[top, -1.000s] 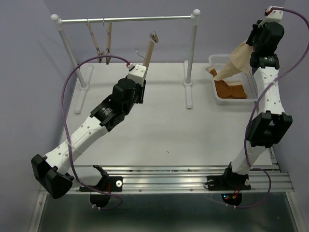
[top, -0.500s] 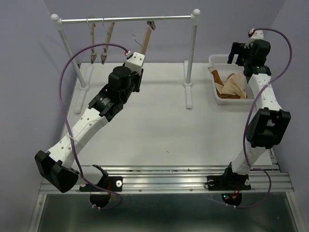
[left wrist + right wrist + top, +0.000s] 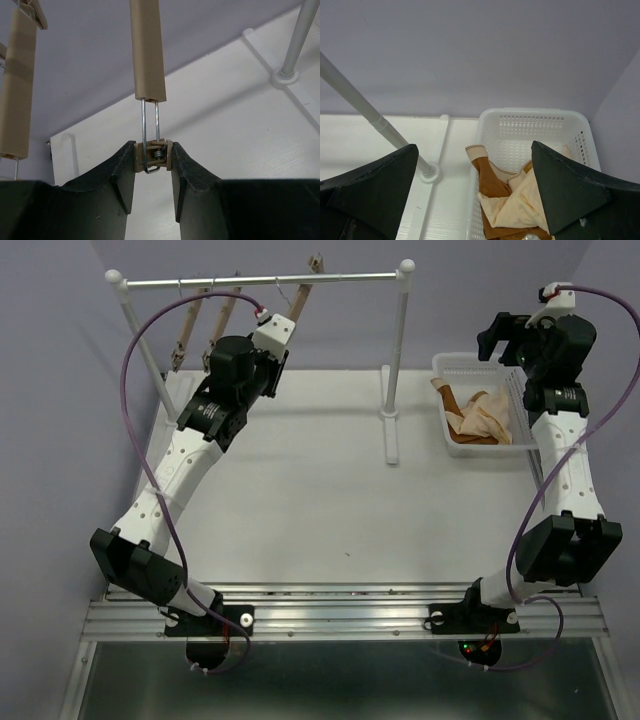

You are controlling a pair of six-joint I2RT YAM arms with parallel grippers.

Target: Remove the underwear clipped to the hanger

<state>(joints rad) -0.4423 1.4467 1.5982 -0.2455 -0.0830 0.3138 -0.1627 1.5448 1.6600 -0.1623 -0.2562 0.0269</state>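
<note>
Since half a second ago my left arm has stretched back and up, carrying the hanger (image 3: 148,50) close to the rail (image 3: 260,280), and my right arm has pulled up off the basket (image 3: 535,112). The underwear (image 3: 515,205) has not shifted: it lies crumpled in the basket on top of the orange-brown cloth (image 3: 492,187), clear of every clip. For room, the tabletop (image 3: 320,490) between the arms is open. Up at the rail it is tighter, with two other hangers (image 3: 185,330) hanging just to the left of my left wrist and the wall right behind, while the rack's right post (image 3: 397,350) stands well apart. The left gripper (image 3: 154,157) is closed firmly on the hanger's lower clip (image 3: 155,152), both fingers pressing its sides, the wire loop between them and the wooden bar rising straight above. I cannot tell whether the hook is over the rail. The right gripper (image 3: 474,147) hovers above the basket's near-left side with its jaws spread wide, gripping nothing and touching nothing, the side wall near on its right.
</note>
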